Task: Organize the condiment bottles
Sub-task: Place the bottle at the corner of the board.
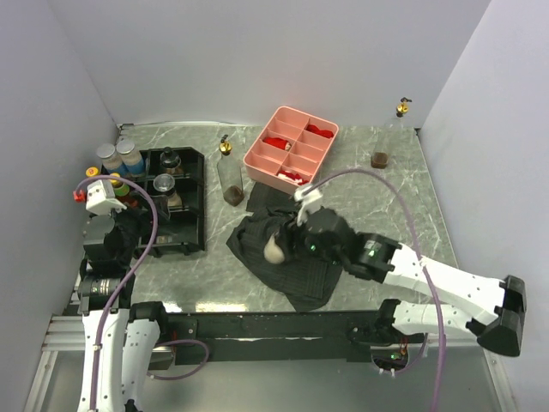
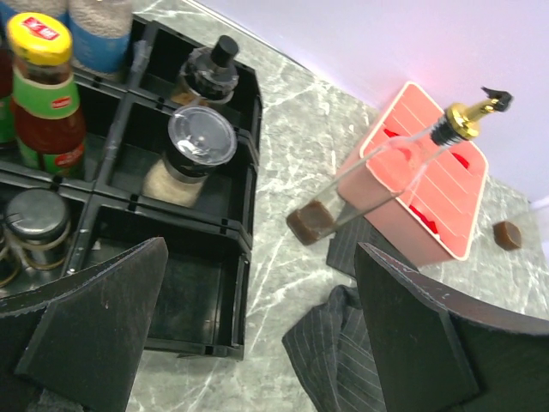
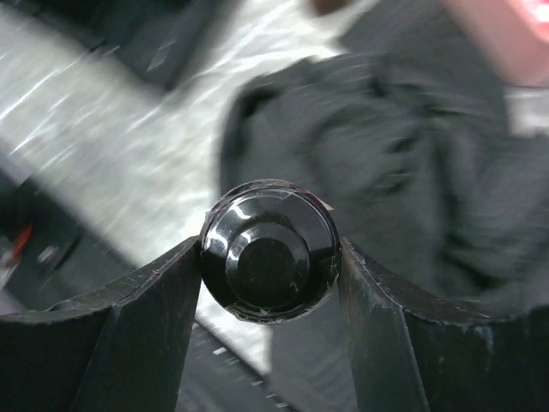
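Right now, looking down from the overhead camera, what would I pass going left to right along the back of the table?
Grey-capped jars → black divided tray → clear bottle with gold spout → pink tray → gold-topped bottle.

I worked in a lab test cell: blank white panels (image 1: 257, 51) boxed my marble-look tabletop (image 1: 214, 275) at nine, twelve and three o'clock, my mounting rail (image 1: 257, 326) at six.

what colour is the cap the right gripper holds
Glossy black cap; best in the right wrist view.
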Tool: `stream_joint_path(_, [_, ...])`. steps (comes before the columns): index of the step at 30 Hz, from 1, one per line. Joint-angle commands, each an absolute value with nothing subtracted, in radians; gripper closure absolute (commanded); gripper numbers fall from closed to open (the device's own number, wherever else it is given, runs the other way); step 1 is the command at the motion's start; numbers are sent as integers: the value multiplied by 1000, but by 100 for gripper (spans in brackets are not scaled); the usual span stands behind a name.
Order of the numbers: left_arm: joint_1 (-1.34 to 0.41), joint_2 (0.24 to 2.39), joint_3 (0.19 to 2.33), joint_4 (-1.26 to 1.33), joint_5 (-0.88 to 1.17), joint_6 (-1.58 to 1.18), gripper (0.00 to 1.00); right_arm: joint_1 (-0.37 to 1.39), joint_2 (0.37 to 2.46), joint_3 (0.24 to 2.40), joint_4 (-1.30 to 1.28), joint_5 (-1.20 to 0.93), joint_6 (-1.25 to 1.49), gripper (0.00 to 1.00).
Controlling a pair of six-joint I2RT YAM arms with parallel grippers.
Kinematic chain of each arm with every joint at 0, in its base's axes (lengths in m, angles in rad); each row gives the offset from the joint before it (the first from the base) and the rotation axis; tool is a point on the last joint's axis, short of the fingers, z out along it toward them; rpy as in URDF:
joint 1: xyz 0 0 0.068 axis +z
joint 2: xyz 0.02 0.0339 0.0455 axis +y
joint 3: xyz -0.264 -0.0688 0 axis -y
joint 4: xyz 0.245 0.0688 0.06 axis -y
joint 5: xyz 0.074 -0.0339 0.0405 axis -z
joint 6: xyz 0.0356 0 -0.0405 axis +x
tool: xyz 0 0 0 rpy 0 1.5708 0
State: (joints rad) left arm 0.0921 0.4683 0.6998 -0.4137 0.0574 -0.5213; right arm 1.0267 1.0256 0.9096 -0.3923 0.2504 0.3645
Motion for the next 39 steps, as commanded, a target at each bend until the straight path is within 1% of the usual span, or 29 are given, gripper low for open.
stream_joint_path(1, [94, 469, 718, -411, 11, -541, 4, 1197, 1061, 954, -204, 333, 440, 57])
stream_joint_path(5, [94, 471, 716, -411, 3, -545, 4, 1302, 1208, 1000, -150, 400, 434, 55])
stream_joint_path(11, [94, 465, 716, -419, 3, -555, 4, 1385, 1421, 1086, -107, 437, 413, 53])
stream_joint_path(12, [95, 465, 716, -419, 3, -557, 3, 1396, 1443, 1110, -110, 477, 410, 53])
stream_joint_path(14, [95, 462, 715, -417, 3, -557, 4, 1408, 1504, 1132, -107, 488, 405, 51])
stream_joint_path(17, [95, 457, 709, -410, 3, -561, 4, 1431, 1569, 1157, -98, 488, 411, 46])
stream_joint_path(21, [95, 460, 704, -405, 3, -584, 4, 1456, 1641, 1190, -107, 534, 420, 43])
stream_joint_path(22, [95, 463, 706, -406, 3, -591, 4, 1462, 1654, 1196, -110, 544, 423, 39])
stream_joint_path(24, [95, 471, 706, -411, 3, -595, 4, 1463, 1683, 1218, -133, 563, 429, 35])
stream_joint_path(25, [94, 472, 707, -413, 3, -588, 4, 1465, 1687, 1224, -141, 569, 433, 29])
stream_joint_path(28, [95, 488, 710, -411, 9, -568, 4, 1468, 1680, 1232, -163, 583, 433, 17])
stream_joint_path(30, [95, 506, 712, -403, 26, -566, 4, 1470, 1648, 1224, -169, 580, 428, 12])
stream_joint_path(31, [94, 514, 715, -417, 32, -575, 4, 1471, 1632, 1220, -172, 580, 426, 6])
stream_joint_path(32, [94, 521, 715, -422, 47, -584, 4, 1471, 1596, 1212, -179, 577, 426, 3])
stream_joint_path(34, [95, 544, 706, -425, 135, -609, 3, 1471, 1519, 1174, -183, 577, 431, 0])
stream_joint_path(36, [94, 575, 707, -434, 216, -627, 3, 1470, 1458, 1110, -176, 575, 440, 0])
stream_joint_path(37, [91, 586, 719, -449, 235, -627, 3, 1470, 1390, 1085, -169, 578, 443, 0])
stream_joint_path(39, [71, 623, 738, -483, 252, -629, 3, 1471, 1324, 1014, -167, 590, 449, 0])
